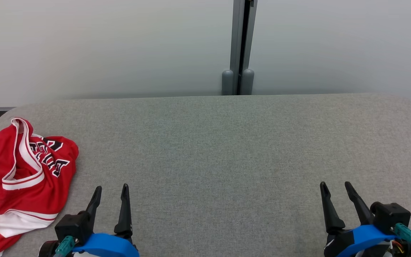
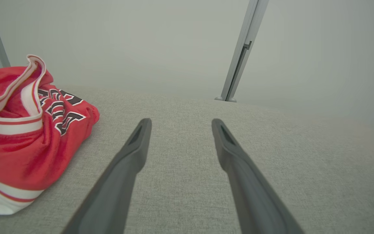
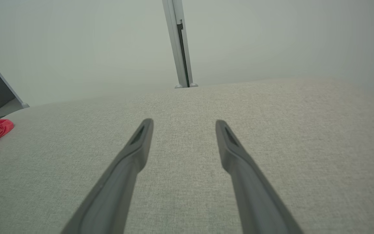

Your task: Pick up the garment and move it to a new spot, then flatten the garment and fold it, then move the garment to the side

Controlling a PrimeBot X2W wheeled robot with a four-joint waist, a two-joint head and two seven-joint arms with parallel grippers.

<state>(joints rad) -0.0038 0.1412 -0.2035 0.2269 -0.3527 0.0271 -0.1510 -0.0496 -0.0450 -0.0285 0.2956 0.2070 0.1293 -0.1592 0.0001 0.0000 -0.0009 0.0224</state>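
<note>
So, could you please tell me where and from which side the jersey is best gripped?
Probably the white-trimmed band that stands up from the crumpled jersey: it is a raised edge the fingers can close around, unlike the flatter red folds. I would bring the open left gripper in from the jersey's right, the side facing it, since the heap lies just to its left.

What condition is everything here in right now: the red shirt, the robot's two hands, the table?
Red jersey: crumpled in a heap at the table's left end, not flattened or folded, nothing touching it.
Left hand: open, empty, just right of the jersey.
Right hand: open, empty, far from the jersey.
Table: grey fabric top, bare apart from the jersey.
</note>
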